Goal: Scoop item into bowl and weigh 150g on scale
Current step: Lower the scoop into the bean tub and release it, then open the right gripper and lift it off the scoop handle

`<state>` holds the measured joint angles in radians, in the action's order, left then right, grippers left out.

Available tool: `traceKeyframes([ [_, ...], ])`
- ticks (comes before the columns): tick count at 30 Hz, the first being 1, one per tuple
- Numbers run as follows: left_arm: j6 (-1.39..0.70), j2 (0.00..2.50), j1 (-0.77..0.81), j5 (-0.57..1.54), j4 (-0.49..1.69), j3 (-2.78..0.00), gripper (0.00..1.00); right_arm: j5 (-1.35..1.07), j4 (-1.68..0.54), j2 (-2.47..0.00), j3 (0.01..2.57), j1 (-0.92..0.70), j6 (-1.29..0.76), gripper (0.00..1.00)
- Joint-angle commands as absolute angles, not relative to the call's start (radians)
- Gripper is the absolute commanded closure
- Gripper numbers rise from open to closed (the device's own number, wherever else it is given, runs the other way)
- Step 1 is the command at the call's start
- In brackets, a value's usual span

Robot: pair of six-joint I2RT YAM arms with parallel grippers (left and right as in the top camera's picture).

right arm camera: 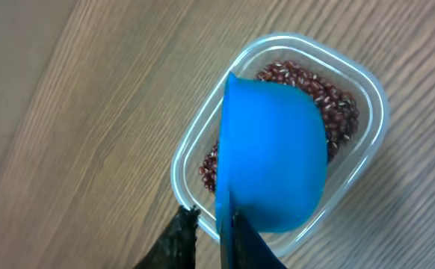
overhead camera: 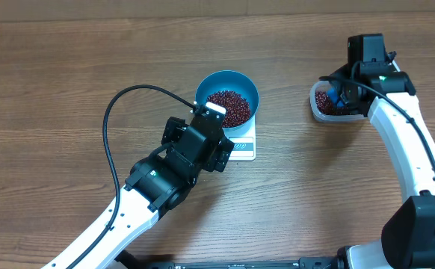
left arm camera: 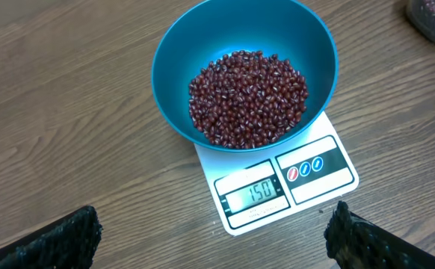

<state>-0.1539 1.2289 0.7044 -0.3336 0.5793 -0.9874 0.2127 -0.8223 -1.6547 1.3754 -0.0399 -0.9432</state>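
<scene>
The blue bowl (overhead camera: 202, 88) (left arm camera: 202, 45) stands on the white scale (overhead camera: 244, 148) (left arm camera: 318, 175), holding a heap of red-brown beans (overhead camera: 229, 108) (left arm camera: 247, 97). The display reads 150. My left gripper (overhead camera: 202, 138) (left arm camera: 214, 232) hovers open just left of the scale, with nothing between its fingers. At the right, my right gripper (overhead camera: 341, 97) (right arm camera: 210, 217) is over a clear plastic tub (overhead camera: 316, 104) (right arm camera: 367, 82) of beans. A blue scoop (overhead camera: 335, 96) (right arm camera: 273, 157) lies bowl-down in the tub. Its handle stands between the jaws, touching one finger, with a gap to the other.
A black cable (overhead camera: 120, 112) loops over the wood table left of the bowl. The left arm (overhead camera: 128, 213) runs in from the lower left. The right arm (overhead camera: 404, 142) comes down the right edge.
</scene>
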Motion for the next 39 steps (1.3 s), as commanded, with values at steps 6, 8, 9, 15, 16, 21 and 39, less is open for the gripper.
traceKeyframes([
  [6,-0.154,1.229,0.701,-0.340,0.576,-1.011,0.00,0.189,-0.786,-1.632,1.348,-0.042,-0.947,0.41],
  [8,-0.154,1.229,0.701,-0.340,0.576,-1.011,0.01,0.189,-0.783,-1.632,1.348,-0.042,-0.947,0.41],
  [9,-0.154,1.229,0.701,-0.340,0.576,-1.011,0.01,0.189,-0.782,-1.632,1.348,-0.042,-0.947,0.41],
  [15,-0.154,1.229,0.701,-0.340,0.576,-1.011,0.00,0.189,-0.793,-1.632,1.348,-0.042,-0.935,0.40],
  [16,-0.154,1.229,0.701,-0.340,0.576,-1.011,0.00,0.189,-0.802,-1.632,1.348,-0.042,-0.934,0.39],
  [21,-0.154,1.229,0.701,-0.340,0.576,-1.011,0.00,0.188,-0.828,-1.632,1.348,-0.042,-0.781,0.27],
  [39,-0.154,1.229,0.701,-0.340,0.576,-1.011,0.00,0.136,-1.224,-1.631,1.604,-0.042,-0.264,0.00],
])
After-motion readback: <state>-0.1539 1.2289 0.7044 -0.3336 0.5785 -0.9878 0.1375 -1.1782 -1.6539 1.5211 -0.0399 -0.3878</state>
